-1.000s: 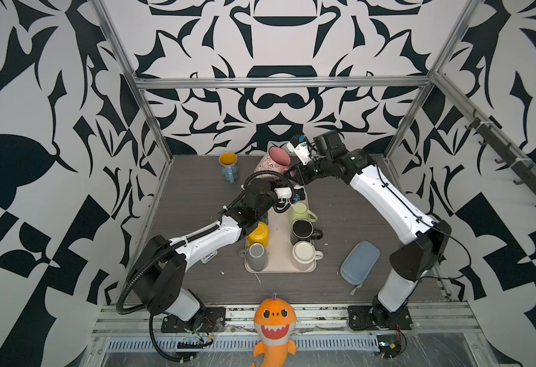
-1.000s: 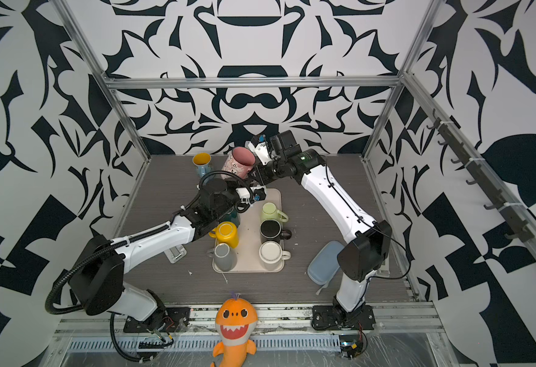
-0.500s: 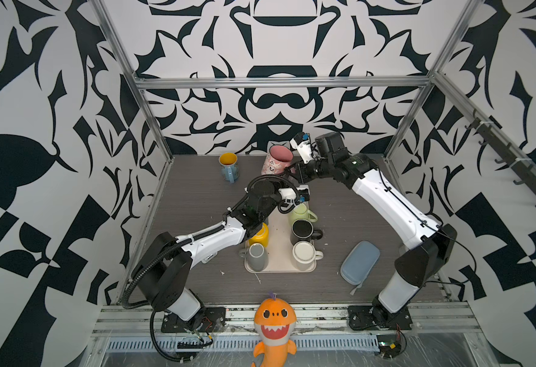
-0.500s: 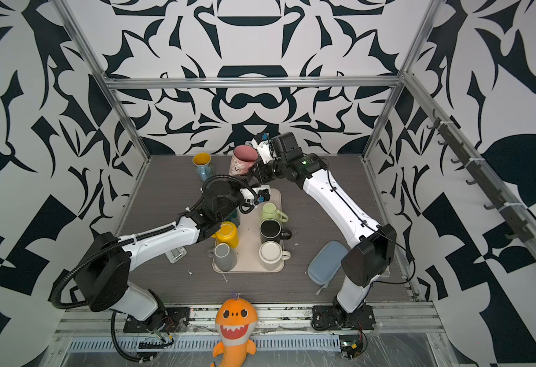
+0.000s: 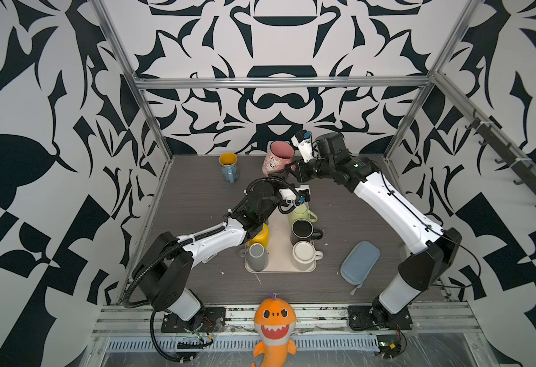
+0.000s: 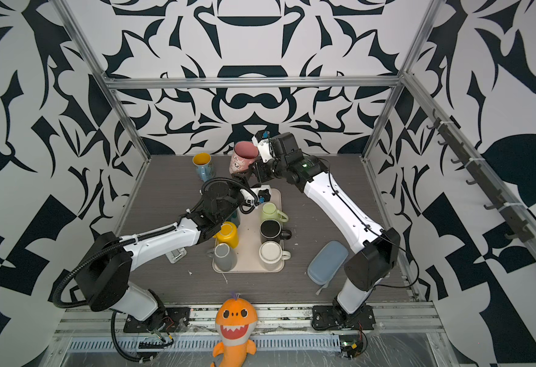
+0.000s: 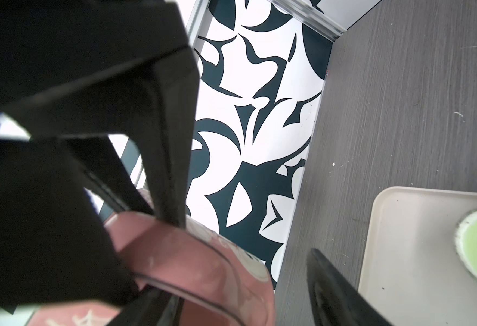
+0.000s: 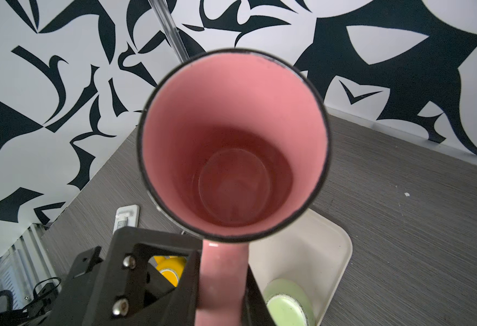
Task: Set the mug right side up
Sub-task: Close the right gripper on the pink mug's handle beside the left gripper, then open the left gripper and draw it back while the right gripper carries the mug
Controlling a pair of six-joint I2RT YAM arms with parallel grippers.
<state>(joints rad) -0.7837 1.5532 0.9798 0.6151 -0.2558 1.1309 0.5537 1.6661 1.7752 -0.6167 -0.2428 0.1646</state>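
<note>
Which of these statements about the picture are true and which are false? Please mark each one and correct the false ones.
1. The right gripper holds the pink mug by its handle. True.
2. The pink mug's opening faces down. False: it faces up.
3. The blue mug stands on the tray. False: it stands on the table, beyond the tray.
4. The left gripper is open. True.
5. The green mug on the tray is upside down. True.
</note>
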